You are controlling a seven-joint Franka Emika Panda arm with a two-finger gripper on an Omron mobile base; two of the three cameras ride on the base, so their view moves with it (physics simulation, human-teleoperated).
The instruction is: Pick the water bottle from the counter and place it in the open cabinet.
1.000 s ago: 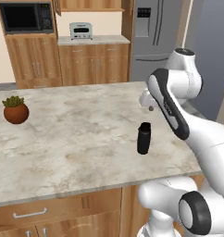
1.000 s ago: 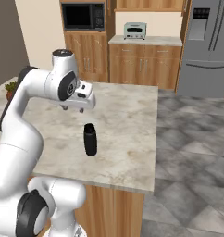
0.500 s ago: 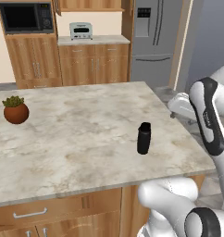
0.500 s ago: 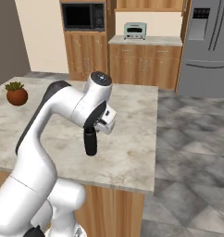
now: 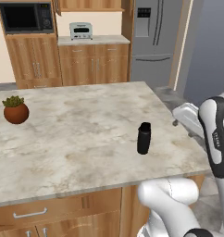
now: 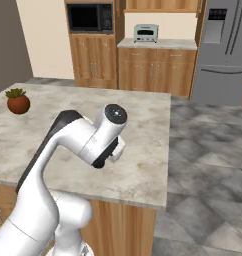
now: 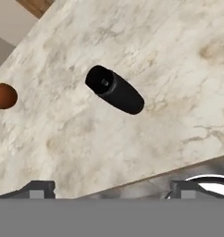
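No readable text, labels, brand names, numbers or signs appear anywhere in these views; every surface and appliance front is plain or too blurred to read.

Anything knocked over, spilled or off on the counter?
Nothing stands out. The water bottle stands upright on the counter, cap on, no spill around it. The potted plant sits upright near the far left edge.

A small potted plant [image 5: 15,110] in a red-brown pot, a microwave [image 5: 26,17], a toaster oven [image 5: 80,30], a grey refrigerator [image 5: 154,39].
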